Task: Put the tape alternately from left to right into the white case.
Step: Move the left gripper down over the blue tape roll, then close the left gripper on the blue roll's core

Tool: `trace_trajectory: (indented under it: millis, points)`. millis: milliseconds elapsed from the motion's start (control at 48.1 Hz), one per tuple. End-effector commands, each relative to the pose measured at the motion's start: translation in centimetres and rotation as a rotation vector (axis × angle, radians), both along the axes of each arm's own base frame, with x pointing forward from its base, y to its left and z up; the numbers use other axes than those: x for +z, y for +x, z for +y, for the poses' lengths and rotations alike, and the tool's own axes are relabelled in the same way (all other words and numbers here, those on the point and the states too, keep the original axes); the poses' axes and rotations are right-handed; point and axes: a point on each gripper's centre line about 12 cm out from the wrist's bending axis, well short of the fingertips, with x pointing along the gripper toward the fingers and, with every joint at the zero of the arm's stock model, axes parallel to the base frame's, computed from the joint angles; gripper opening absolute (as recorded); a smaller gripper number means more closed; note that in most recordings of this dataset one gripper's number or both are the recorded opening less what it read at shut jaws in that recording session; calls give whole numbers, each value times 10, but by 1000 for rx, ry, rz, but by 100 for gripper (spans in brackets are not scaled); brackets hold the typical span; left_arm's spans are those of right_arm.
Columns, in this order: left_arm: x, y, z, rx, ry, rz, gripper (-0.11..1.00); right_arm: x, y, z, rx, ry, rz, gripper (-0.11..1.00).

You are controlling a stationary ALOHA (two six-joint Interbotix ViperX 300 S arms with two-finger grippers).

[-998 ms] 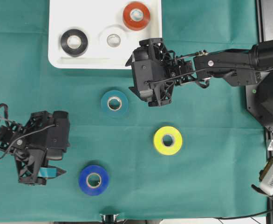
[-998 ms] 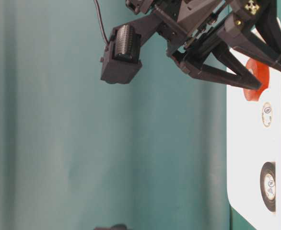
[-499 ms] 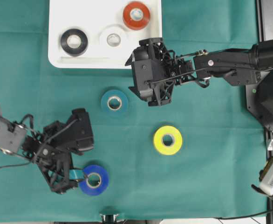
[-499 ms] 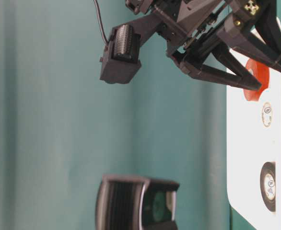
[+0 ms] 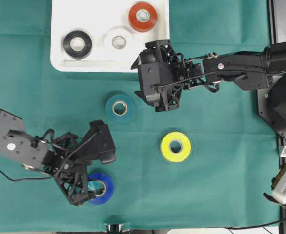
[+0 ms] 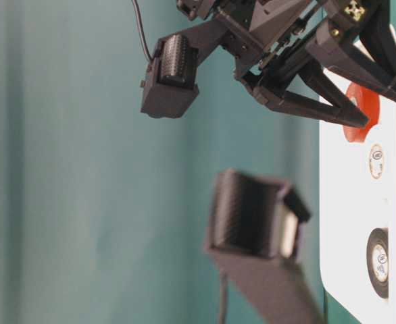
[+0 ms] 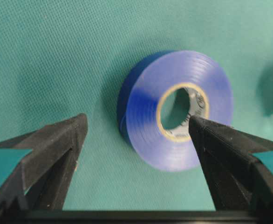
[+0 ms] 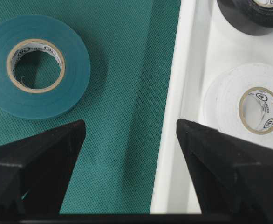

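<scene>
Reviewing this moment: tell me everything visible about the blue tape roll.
The blue tape roll is a glossy ring of wound tape around a pale core printed with small, unreadable marks. It lies flat on the green cloth near the table's front edge, outside the white case. The left pincer is open above it: in the wrist view one finger overlaps the roll's core and the other stands clear on the cloth. Contact cannot be confirmed; the roll is not gripped.

Core print on the white roll [image 8: 253, 105] — too small (unreadable).
</scene>
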Motion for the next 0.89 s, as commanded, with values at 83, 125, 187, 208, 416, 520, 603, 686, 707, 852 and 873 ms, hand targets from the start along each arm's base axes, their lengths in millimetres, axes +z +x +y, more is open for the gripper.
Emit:
trace_trajectory:
  millis: [83,125,187,208,416,520,603,686,707,852,873]
  points:
    - [8,14,-6,-4,-8,-32,99,14,2,1,5,-1,-44,89]
    - [7,15,-6,-5,-5,-26,99,14,2,1,5,-1,-44,89]
    - [5,15,-6,-5,-3,-17,99,14,2,1,7,-1,-44,89]
    - [3,15,-6,-3,0,-9,99,14,2,1,7,-1,-44,89]
    - [-3,12,-5,-4,17,31,99,13,2,1,7,-1,-42,89]
    - [-2,12,-5,-4,18,34,98,13,2,2,8,-1,-42,89]
    - [-5,11,-4,-5,25,51,95,13,2,1,7,-1,-42,89]
    - [-5,9,-6,-11,29,59,81,13,2,2,8,-1,-41,89]
    - [-6,9,-6,-11,30,61,75,13,2,1,7,-1,-42,89]
    - [-1,9,-9,-19,28,50,35,13,2,1,7,-1,-42,89]
    - [-2,9,-8,-20,29,51,29,13,2,1,7,-1,-42,89]
